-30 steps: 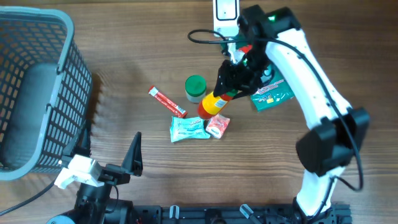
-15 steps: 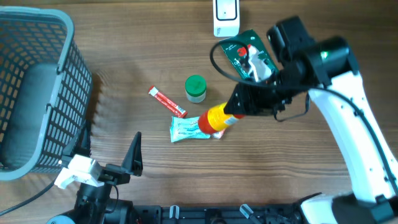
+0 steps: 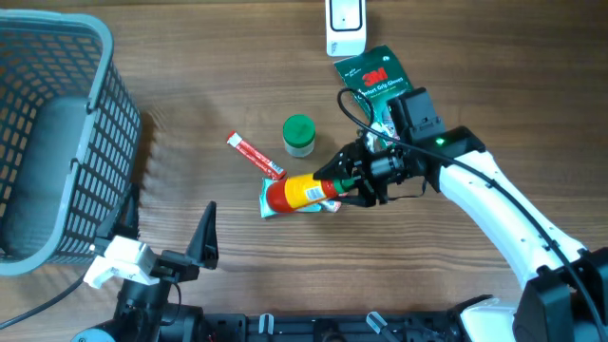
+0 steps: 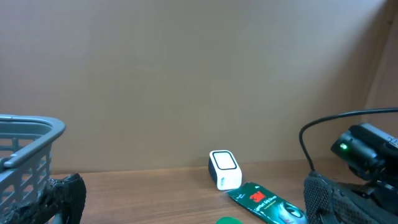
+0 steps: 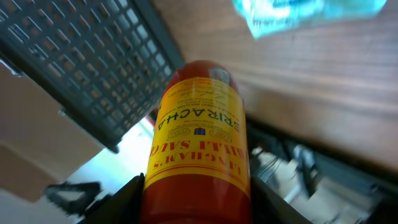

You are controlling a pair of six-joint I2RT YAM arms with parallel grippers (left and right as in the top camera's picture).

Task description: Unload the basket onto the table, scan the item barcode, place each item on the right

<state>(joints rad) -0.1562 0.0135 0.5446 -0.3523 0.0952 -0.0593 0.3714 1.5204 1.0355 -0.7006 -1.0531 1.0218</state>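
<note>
My right claw point(image 3: 353, 180) is partly closed on one end of the bottle point(image 3: 302, 192), which sticks out sideways ahead of it, above a blue packet point(image 3: 285, 201). The scanner point(image 3: 343, 24) stands well apart from that claw. My left claw point(image 3: 169, 233) gapes wide, holding nothing.

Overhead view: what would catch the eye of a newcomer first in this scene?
First comes the red sriracha bottle with its yellow label, held on its side by the right tool over a teal packet near the middle of the view. Next come the big grey basket at the left edge and the white scanner at the top edge, with a green packet just below it.
</note>
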